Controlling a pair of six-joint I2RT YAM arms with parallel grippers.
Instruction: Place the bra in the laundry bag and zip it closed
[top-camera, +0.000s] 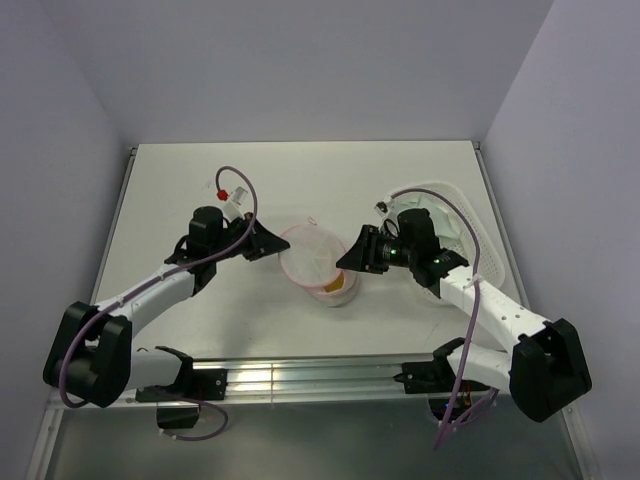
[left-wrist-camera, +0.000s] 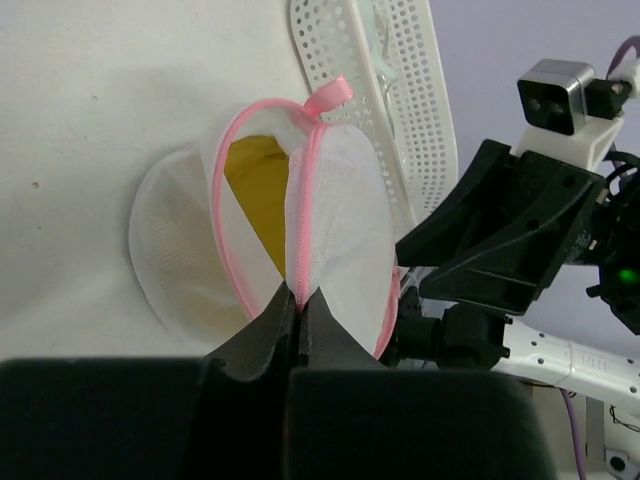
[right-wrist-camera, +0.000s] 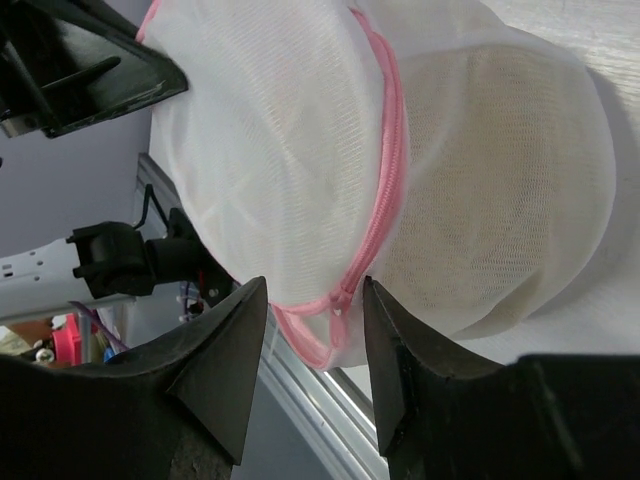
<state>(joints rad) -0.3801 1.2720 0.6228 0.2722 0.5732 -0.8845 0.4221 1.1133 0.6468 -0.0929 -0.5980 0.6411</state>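
Note:
The laundry bag, white mesh with a pink zipper rim, stands between both grippers at mid table. The mustard-yellow bra lies inside it and shows through the open gap in the left wrist view, and as a yellow edge from above. My left gripper is shut on the bag's pink zipper seam. My right gripper is open, its fingers on either side of the pink zipper pull at the bag's other end. It sits at the bag's right side from above.
A white perforated plastic basket stands at the right behind the right arm, also seen in the left wrist view. A small red cable connector sits on the left arm's wrist camera. An aluminium rail runs along the near table edge.

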